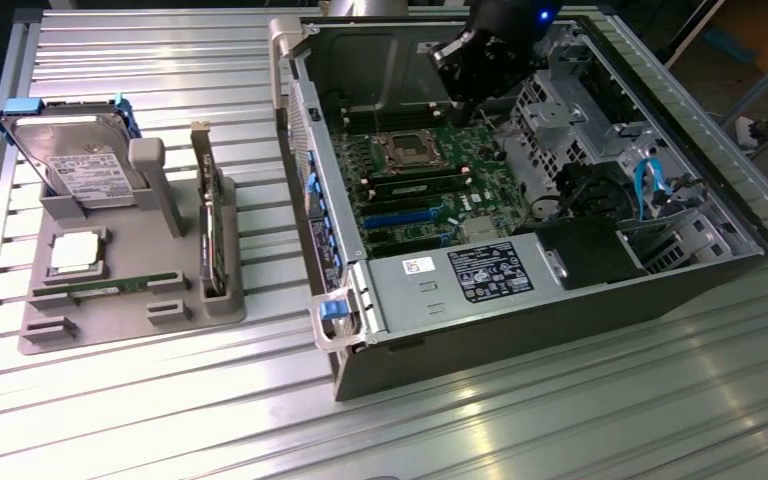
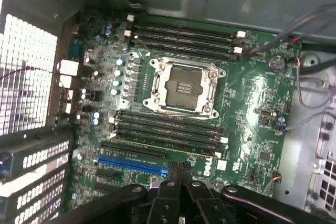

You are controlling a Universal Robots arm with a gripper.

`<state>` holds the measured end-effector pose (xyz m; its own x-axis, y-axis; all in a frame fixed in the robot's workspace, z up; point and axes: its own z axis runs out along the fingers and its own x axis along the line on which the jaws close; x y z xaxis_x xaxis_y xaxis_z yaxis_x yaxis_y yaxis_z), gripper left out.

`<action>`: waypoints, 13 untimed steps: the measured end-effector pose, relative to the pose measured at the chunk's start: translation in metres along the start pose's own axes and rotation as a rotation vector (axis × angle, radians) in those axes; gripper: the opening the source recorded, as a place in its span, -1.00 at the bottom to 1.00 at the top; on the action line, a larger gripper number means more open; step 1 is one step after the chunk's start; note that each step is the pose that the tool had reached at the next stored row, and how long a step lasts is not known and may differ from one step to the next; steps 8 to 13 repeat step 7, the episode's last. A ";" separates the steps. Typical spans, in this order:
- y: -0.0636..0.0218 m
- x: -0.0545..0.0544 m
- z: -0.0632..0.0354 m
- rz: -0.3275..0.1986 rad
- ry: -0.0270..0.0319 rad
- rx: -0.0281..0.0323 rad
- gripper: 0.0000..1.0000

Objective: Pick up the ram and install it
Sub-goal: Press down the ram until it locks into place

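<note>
The black robot claw [image 1: 484, 60] hung at the top centre of the exterior view, inside the open dark grey computer tower case [image 1: 544, 330] lying on the ribbed metal surface [image 1: 558, 420]. In the wrist view its black fingers [image 2: 181, 195] met at the bottom centre, pressed together with nothing between them, over the green motherboard [image 2: 247, 103] marked with a white "DELL" near its blue slot [image 2: 131, 165]. The silver empty CPU socket [image 2: 184, 85] sat mid-frame between rows of dark memory slots [image 2: 168, 129]. A long thin green ram stick [image 1: 115, 284] lay in the grey plastic parts holder [image 1: 91, 330] at the lower left of the exterior view, beside a square silver CPU chip [image 1: 75, 250]. A white label [image 1: 415, 266] on the case was unreadable.
</note>
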<state>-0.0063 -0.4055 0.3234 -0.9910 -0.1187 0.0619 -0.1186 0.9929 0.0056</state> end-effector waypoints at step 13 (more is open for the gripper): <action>0.0005 0.005 0.0003 0.046 -0.0148 -0.0037 -0.79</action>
